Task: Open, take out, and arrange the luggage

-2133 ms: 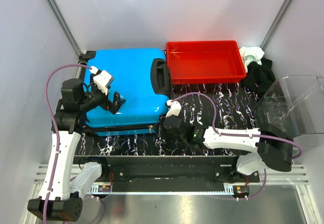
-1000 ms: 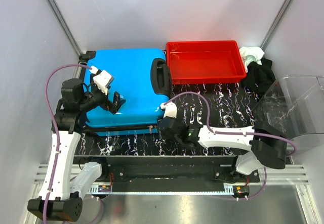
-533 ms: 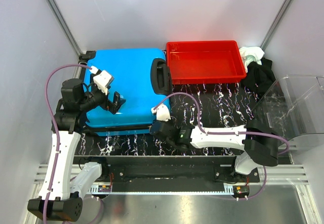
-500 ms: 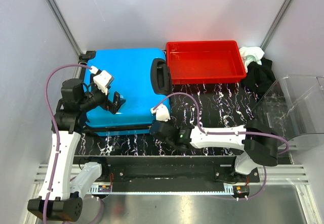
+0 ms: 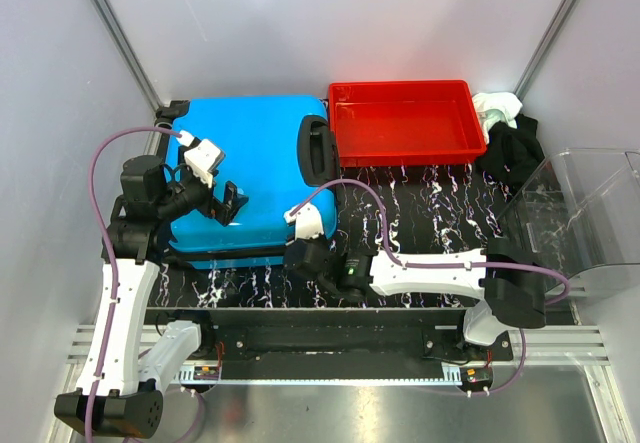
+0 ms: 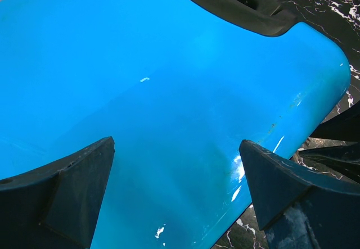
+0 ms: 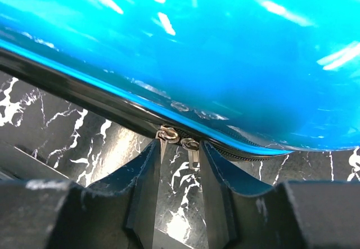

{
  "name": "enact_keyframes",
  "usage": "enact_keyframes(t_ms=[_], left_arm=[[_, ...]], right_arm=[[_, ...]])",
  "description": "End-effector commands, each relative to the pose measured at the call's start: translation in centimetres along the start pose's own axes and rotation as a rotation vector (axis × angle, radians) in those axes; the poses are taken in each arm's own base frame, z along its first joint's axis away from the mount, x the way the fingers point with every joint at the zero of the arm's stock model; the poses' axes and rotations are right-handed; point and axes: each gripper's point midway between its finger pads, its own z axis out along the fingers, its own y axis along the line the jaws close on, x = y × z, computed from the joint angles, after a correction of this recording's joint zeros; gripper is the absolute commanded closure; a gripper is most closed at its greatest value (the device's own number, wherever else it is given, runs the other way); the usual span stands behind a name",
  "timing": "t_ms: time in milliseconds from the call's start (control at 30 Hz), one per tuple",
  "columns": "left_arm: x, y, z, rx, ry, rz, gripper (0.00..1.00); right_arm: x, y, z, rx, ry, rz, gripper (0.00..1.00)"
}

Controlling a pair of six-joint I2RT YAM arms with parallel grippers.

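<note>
The luggage [image 5: 255, 158] is a bright blue hard-shell suitcase lying flat and zipped at the table's back left, its black side handle [image 5: 318, 153] facing right. My left gripper [image 5: 231, 206] hovers open over the blue shell [image 6: 169, 91], with nothing between its fingers. My right gripper [image 5: 294, 253] is low at the suitcase's near edge [image 7: 225, 46]. Its jaws [image 7: 180, 143] stand narrowly open around two metal zipper pulls [image 7: 191, 150]. The left pull lies against the left finger [image 7: 147, 170], and neither pull looks pinched.
A red plastic tray [image 5: 345, 148] stands right of the suitcase at the back. White and black clothes [image 5: 505, 133] are piled at the back right. A clear plastic bin [image 5: 590, 213] sits at the right edge. Black marbled tabletop [image 5: 440, 213] shows between them.
My right arm has slid left along the suitcase's near edge to the zipper pulls, and its jaws have widened a little. The left arm has not moved.
</note>
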Motion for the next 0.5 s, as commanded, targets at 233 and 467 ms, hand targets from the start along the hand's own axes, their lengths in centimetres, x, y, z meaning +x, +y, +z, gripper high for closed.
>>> enact_keyframes(t_ms=[233,467], left_arm=[[-1.6,-0.2,-0.2,0.012,-0.059,0.042,0.02],[-1.5,-0.3,-0.1,0.019,-0.057,0.038,0.02]], right_arm=[[-2.2,-2.1,-0.4,0.116,-0.062,0.176,0.63],[-0.5,-2.8,-0.5,0.149,-0.021,0.177,0.64]])
